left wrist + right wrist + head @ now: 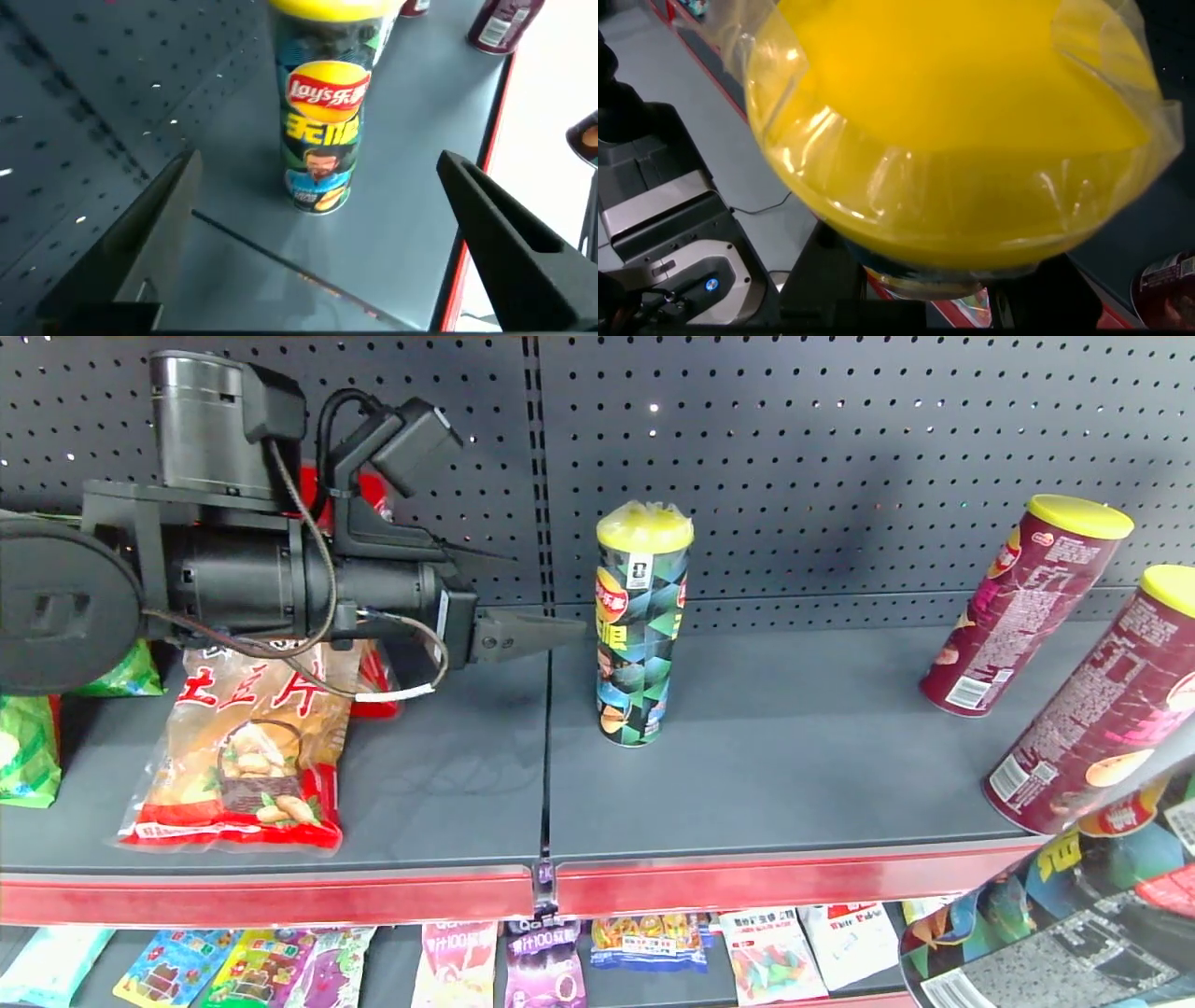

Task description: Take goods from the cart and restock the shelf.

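Hovering over the shelf [794, 756], the left gripper [318, 161] holds its fingers apart, facing an upright green chip can [322, 112]. Two maroon chip cans [1022, 607] stand farther right, and a snack bag [247, 747] lies left. The right gripper [924, 289] has its fingers clamped on a yellow-lidded can [971, 140] in front of the shelf.

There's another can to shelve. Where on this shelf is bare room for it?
Widest bare patch for the held can: between the upright green can and the two maroon cans. A narrower strip lies between the green can and the snack bag, but the open left gripper hangs over it. The left end is crowded with bags.
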